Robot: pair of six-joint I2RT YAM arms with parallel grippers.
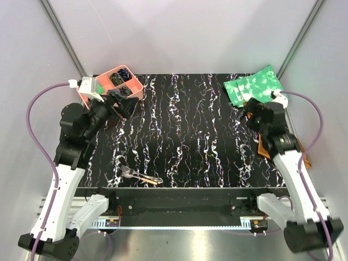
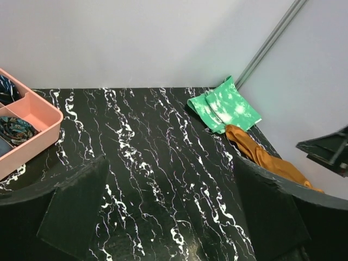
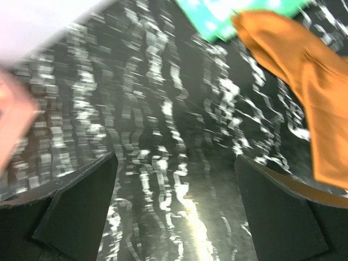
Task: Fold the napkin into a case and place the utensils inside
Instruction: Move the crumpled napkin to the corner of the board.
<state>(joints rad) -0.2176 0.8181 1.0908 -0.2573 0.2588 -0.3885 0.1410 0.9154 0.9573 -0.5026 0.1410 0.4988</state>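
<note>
Both of my hands are spread wide and hold nothing. My left hand (image 1: pixel 123 103) hangs over the far left of the black white-veined bench (image 1: pixel 190 136), just in front of the pink plastic compartment tray (image 1: pixel 138 90). My right hand (image 1: pixel 249 112) hangs over the far right, near the green cloths with white mottling (image 1: pixel 253 85). The rust-brown cloth napkin (image 2: pixel 261 155) lies loosely bunched along the right edge, one end touching the green cloths and part of it under my right arm. Well apart from it, the small silver metal fork (image 1: pixel 129 172) and the slim silver piece with an orange-tan end (image 1: pixel 148 178) lie together at the near left edge.
</note>
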